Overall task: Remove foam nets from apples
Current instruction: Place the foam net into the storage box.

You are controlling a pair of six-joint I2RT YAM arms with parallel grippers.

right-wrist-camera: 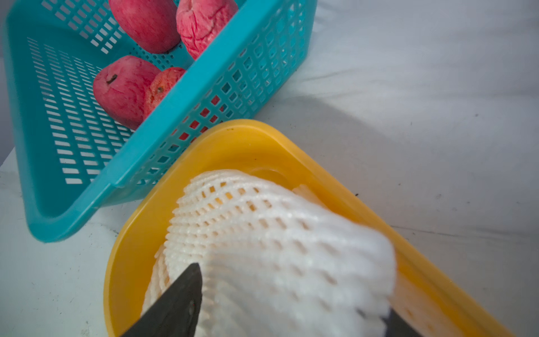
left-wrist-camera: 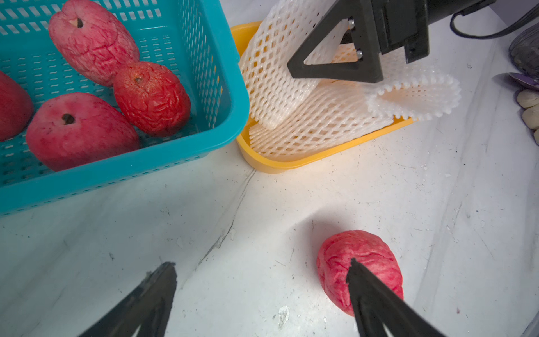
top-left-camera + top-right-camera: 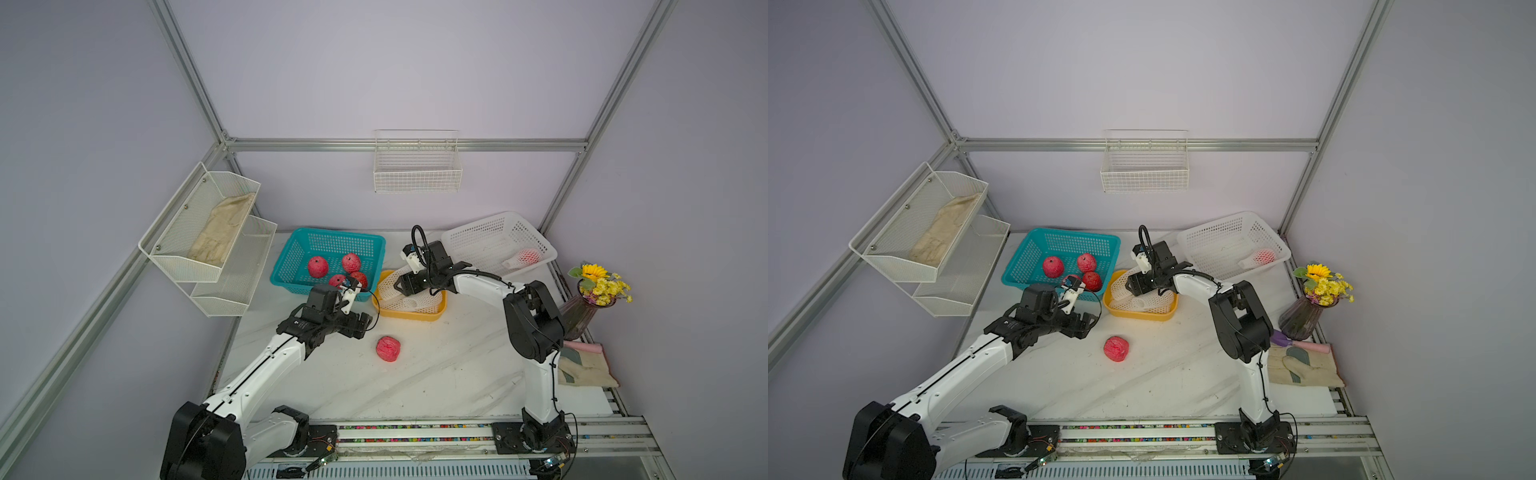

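Closest to the lens, the two dark fingers (image 2: 157,291) of the left gripper (image 2: 262,262), spread wide and hovering above the marble tabletop (image 2: 204,221), nothing between them. Just past one fingertip, a bare apple (image 2: 376,253), red and wrinkled, alone on the stone, net off.

From above, in both top views, the same bare apple (image 3: 388,348) just to the right of the left gripper (image 3: 363,326) and slightly back toward the arm bases, near but not touching. Well apart from the right gripper (image 3: 401,289), poised over the yellow tray (image 3: 415,318). Fruit close to round, no clear long axis, stem dimple out of sight.

Left arm plainly the nearer. By the look of it, a short reach rightward and down, one finger to either side of the fruit, then across to the teal basket (image 3: 286,266), four apples (image 3: 318,266) inside, all bare.

Over the tray, the right gripper's fingers (image 1: 175,303) parted, a white foam net (image 1: 277,248) arched loosely between them on top of the stacked nets (image 3: 415,302); contact with the net unclear.

One netted apple (image 3: 528,257) yet to be stripped, lying in the white lattice basket (image 3: 478,232) beyond the right arm, loose tail of its sleeve pointing back toward the tray.
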